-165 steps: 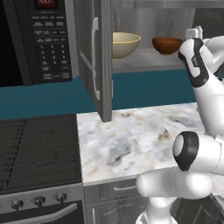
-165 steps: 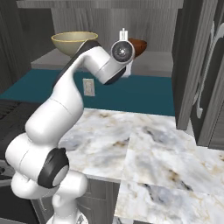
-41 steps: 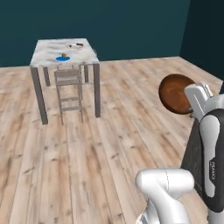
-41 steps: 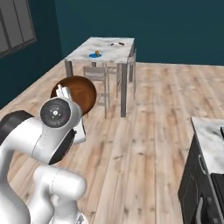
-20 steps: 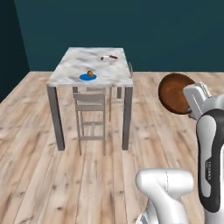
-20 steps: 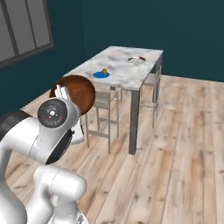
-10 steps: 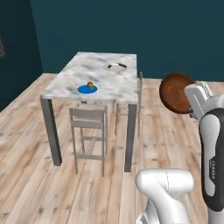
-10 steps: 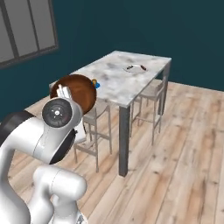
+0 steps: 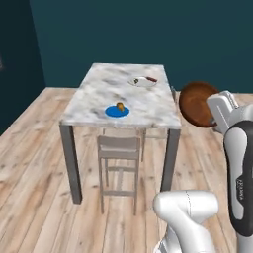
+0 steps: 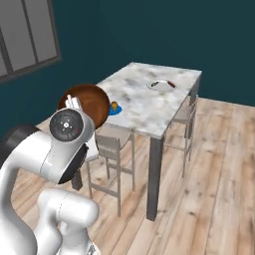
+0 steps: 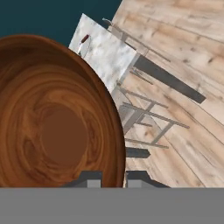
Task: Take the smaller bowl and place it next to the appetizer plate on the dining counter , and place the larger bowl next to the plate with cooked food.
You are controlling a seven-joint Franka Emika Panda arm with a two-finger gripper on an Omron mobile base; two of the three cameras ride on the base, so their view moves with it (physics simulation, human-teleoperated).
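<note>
The smaller bowl (image 9: 197,104) hangs in the air, tipped on edge, its rim pinched between the clenched fingers of the gripper (image 11: 113,178). Its dark hollow faces back toward the hand; its rounded underside faces the dining counter (image 9: 99,101). The bowl is off the counter's near right corner, apart from it. On the counter, the appetizer plate (image 9: 117,111) lies near the front edge; the plate with cooked food (image 9: 142,82) lies toward the far right. A stool (image 9: 118,168) stands under the front edge.

Brown bowl (image 11: 57,113): left side running off the hand view. Blue plate (image 10: 115,110): hiding completely behind it. Item on that plate: hidden too.
</note>
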